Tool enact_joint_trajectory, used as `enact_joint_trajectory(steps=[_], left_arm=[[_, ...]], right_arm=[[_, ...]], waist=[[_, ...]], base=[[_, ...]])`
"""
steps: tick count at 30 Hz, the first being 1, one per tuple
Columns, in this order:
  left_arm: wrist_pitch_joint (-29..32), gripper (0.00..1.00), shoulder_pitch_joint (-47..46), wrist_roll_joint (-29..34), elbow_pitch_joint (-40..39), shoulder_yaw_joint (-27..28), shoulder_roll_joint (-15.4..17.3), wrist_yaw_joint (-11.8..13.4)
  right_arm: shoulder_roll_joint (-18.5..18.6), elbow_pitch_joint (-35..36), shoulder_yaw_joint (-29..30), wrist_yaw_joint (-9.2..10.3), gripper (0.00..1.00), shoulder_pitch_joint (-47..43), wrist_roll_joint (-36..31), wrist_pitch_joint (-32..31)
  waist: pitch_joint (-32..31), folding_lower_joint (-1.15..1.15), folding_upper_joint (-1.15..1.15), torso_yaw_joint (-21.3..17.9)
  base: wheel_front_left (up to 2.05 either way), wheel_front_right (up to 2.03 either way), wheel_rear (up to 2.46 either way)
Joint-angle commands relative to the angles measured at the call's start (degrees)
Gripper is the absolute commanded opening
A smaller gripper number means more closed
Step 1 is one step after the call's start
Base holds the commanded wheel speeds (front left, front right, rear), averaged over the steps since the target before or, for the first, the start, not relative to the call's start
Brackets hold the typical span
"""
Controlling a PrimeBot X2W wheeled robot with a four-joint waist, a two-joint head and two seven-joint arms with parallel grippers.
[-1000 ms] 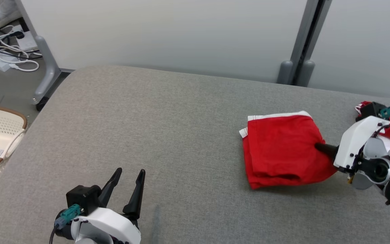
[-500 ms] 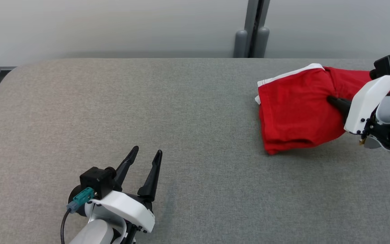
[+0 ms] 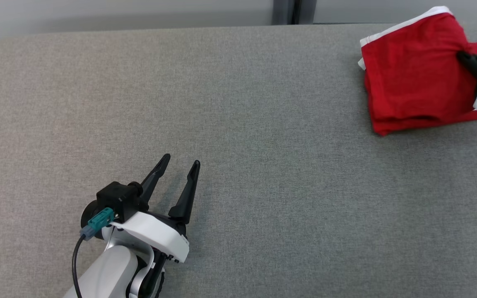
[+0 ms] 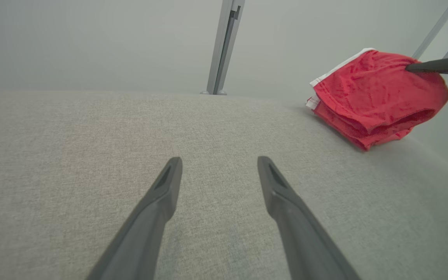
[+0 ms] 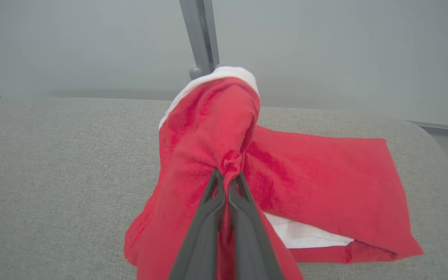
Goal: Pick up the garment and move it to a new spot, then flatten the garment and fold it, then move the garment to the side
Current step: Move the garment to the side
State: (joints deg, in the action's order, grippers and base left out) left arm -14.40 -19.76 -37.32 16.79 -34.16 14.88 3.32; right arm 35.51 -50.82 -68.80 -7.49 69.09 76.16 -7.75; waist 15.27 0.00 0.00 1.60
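Beneath everything: tabletop (image 3: 263, 124), covered in grey woven fabric with rounded edges, running left to right across the full head view. Beyond its far edge: pale grey wall (image 4: 91, 39), plain, with one upright grey post (image 4: 224, 42) standing just past the edge.

Item 1. Garment (image 3: 408, 74), red, with a white band along its far edge. Place: far right of the tabletop, folded over on itself, its near left edge resting on the fabric and its right part raised off it.

Item 2. Right tool (image 3: 468, 60), dark fingers pressed together, pinching a bunch of the garment's red cloth near its right side.

Item 3. Left tool (image 3: 182, 159), near left, fingers spread wide, holding nothing, low over bare fabric and well apart from the garment. Black cable (image 3: 74, 265) and teal plug (image 3: 97, 222) at its wrist.

View notes.
- **Right wrist view:** the right tool (image 5: 229, 175) grips a puckered knot of cloth. The garment (image 5: 208, 124) rises in a hump with the white band on top. To its right a flat red cloth (image 5: 325, 175) lies on the tabletop, with a white layer (image 5: 305, 235) showing under its near edge. Whether that cloth belongs to the same garment cannot be told.
- **Left wrist view:** the left tool (image 4: 219, 159) stands open over the surface. The garment (image 4: 371, 101) is seen side-on as stacked layers, with a dark finger (image 4: 438, 66) of the right tool entering it from the right.
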Motion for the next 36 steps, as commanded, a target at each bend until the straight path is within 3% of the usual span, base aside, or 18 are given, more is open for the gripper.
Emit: enact_joint_trajectory(steps=[1, 14, 24, 28, 29, 30, 36], left_arm=[[-0.25, 1.00, -1.30, 0.50, -0.05, 0.16, 0.35, -0.29], [-0.25, 1.00, -3.94, 1.08, -1.48, 1.09, 1.90, 0.21], [-0.11, 1.00, -5.12, 1.10, -1.61, 1.01, 2.00, 0.22], [-0.21, 1.00, -5.00, 0.91, -1.26, 1.05, 1.88, 0.22], [-0.24, 1.00, -4.97, 0.85, -1.19, 1.06, 1.80, 0.27], [-0.26, 1.00, -4.91, 0.79, -1.09, 1.07, 1.74, 0.30], [-0.46, 1.00, -3.68, 0.45, -0.19, 0.96, 1.42, -0.05]], right_arm=[[1.35, -0.31, -0.09, -0.03, 0.00, 1.63, -0.70, 0.57], [7.63, -4.26, -2.76, -0.02, 0.00, 8.08, -7.17, 1.11], [3.50, -19.51, -2.86, -0.02, 0.00, 8.72, -9.58, -1.24], [2.55, -22.06, -2.49, -0.02, 0.30, 7.55, -9.35, -3.15], [2.40, -22.35, -2.43, -0.02, 0.48, 7.48, -9.45, -3.25], [2.31, -22.55, -2.25, -0.02, 1.00, 7.56, -9.58, -2.47], [0.70, -23.05, -2.24, -0.02, 1.00, 6.13, -10.82, -0.14]], waist=[[2.14, 0.00, 0.00, 0.70], [9.11, 0.00, 0.00, 2.42], [12.46, 0.00, 0.00, 4.41], [12.01, 0.00, 0.00, 4.99], [11.82, 0.00, 0.00, 5.07], [11.58, 0.00, 0.00, 5.12], [8.38, 0.00, 0.00, 4.62]], base=[[0.00, 0.00, 0.00], [0.00, 0.00, 0.00], [0.00, 0.00, 0.00], [0.00, 0.00, 0.00], [0.00, 0.00, 0.00], [0.00, 0.00, 0.00], [0.00, 0.00, 0.00]])
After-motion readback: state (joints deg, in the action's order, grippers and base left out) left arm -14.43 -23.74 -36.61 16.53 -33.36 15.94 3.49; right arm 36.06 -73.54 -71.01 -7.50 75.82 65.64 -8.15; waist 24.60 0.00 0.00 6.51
